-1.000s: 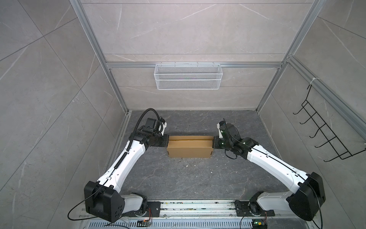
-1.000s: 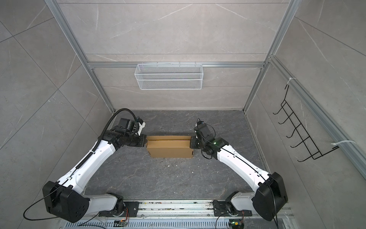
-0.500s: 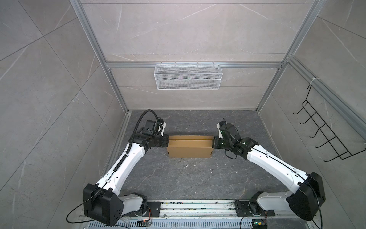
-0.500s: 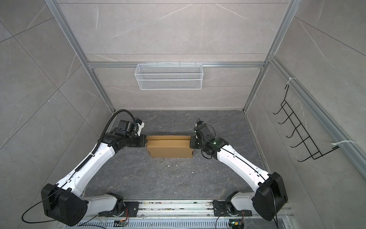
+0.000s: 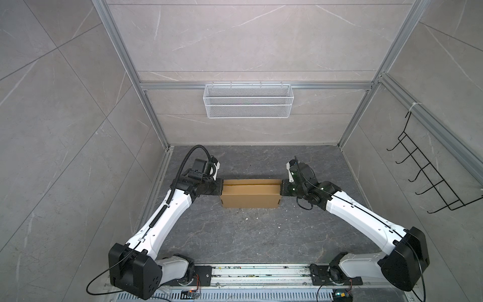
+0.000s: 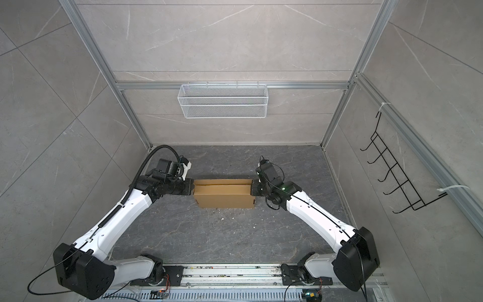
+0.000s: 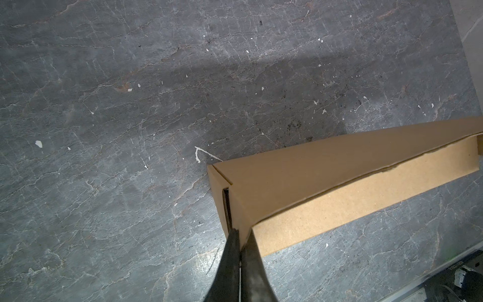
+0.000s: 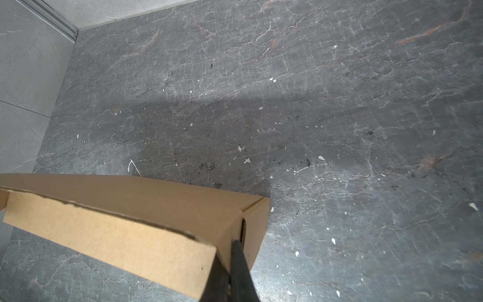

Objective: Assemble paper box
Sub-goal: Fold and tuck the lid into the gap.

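In both top views the paper box [image 5: 249, 200] sits mid-table [image 5: 235, 235], left gripper [image 5: 221, 188] at its left end, right gripper [image 5: 281, 188] at its right; left wrist: jaws clamped tight on the end wall; right wrist: same, pinching cardboard.

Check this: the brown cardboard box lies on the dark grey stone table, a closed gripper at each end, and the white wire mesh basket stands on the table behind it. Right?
No. The white wire mesh basket hangs on the back wall, above the table; both top views show it. The rest is right.
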